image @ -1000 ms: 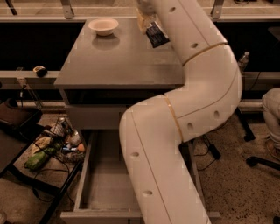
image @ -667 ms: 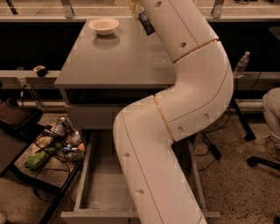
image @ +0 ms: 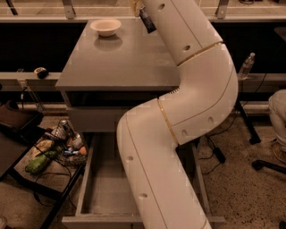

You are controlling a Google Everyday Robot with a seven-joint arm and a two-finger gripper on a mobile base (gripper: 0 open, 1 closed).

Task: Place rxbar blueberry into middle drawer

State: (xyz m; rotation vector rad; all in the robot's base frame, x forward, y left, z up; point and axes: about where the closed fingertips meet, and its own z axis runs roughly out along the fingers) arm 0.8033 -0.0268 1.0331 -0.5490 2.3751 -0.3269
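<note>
At the far edge of the cabinet top (image: 125, 62), up at twelve o'clock in the view, the gripper (image: 138, 9) sits almost wholly behind the robot's own white arm (image: 192, 103). Only a pale scrap of it shows beside the wrist, so I cannot tell how far open it is or whether it has a firm hold on anything. The rxbar blueberry (image: 147, 20) shows as a dark blue sliver right against it, on its five o'clock side. The bar is tilted, its long axis running roughly from eleven to five o'clock. It looks raised off the surface rather than lying flat, which suggests it is being carried, though that is a judgement only.

The middle drawer (image: 105, 188) stands pulled out at the bottom of the view, its grey floor bare where it can be seen; the arm covers its right half. From the gripper it lies straight toward six o'clock, well apart and lower, with the whole cabinet top between them. So the coming move likely calls for a long sweep toward six o'clock, past the front edge and down.

A pale bowl (image: 105, 27) rests at the gripper's nine o'clock, off that path. A wire basket (image: 62, 143) of clutter stands just beside the drawer's left wall.
</note>
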